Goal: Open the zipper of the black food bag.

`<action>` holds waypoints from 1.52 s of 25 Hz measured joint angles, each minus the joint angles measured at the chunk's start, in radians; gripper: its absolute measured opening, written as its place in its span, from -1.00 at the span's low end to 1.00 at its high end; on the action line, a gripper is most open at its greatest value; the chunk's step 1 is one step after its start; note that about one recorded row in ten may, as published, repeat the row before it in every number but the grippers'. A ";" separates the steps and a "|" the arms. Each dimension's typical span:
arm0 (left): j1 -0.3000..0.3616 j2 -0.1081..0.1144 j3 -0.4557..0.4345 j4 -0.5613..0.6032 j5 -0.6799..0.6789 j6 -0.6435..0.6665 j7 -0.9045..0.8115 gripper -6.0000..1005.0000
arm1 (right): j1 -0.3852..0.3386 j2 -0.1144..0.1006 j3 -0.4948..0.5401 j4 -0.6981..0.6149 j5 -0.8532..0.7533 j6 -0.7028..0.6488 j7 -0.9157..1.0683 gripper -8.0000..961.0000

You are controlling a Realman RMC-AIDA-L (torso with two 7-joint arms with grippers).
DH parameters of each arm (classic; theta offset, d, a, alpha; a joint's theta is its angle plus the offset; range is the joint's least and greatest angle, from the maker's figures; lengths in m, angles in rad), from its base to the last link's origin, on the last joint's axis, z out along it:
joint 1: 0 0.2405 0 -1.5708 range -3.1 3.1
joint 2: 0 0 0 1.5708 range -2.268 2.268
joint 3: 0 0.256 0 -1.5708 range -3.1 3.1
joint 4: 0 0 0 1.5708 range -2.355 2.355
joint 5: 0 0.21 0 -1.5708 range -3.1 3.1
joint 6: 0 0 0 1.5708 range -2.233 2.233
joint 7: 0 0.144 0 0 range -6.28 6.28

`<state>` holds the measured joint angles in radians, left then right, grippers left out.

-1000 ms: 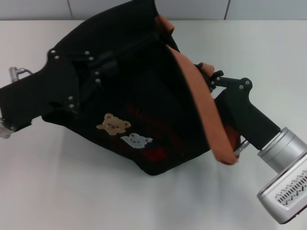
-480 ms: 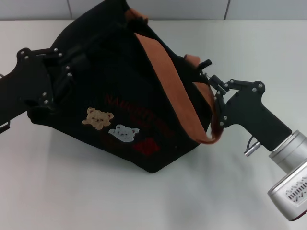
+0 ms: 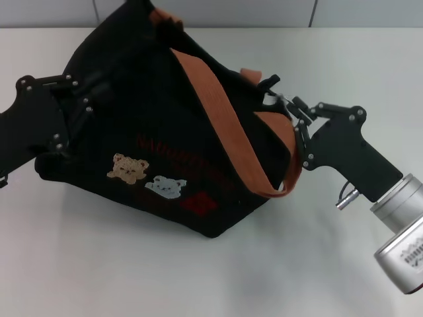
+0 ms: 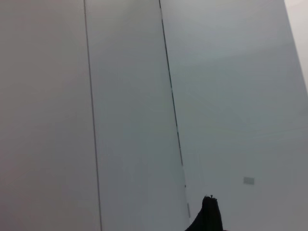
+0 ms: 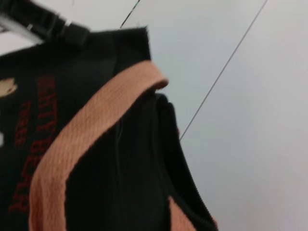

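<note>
Black food bag [image 3: 165, 132] lies tilted on the white table [image 3: 198, 277], bear patches [image 3: 145, 178] at its 6 o'clock face. Left gripper [image 3: 69, 109] presses its 9 o'clock end, right gripper [image 3: 291, 112] its 3 o'clock end by the orange-brown strap [image 3: 225, 125]; whether either grips, I cannot tell.
</note>
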<state>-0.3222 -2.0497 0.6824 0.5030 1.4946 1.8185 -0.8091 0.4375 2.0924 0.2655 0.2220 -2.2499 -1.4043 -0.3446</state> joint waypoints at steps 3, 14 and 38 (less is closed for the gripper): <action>0.004 -0.008 -0.002 -0.023 -0.004 -0.030 0.032 -0.81 | 0.005 0.000 0.017 0.001 0.000 -0.016 0.085 -0.92; -0.036 -0.021 -0.173 -0.299 -0.007 -0.165 0.162 -0.77 | 0.007 -0.004 0.160 -0.051 0.000 -0.091 0.449 -0.36; 0.056 0.057 -0.211 -0.096 0.023 0.180 -0.199 0.64 | 0.077 -0.043 -0.050 -0.424 -0.101 -0.595 1.191 0.38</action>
<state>-0.2665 -1.9922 0.4713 0.4068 1.5176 1.9989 -1.0076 0.5144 2.0497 0.2159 -0.2022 -2.3504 -1.9989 0.8464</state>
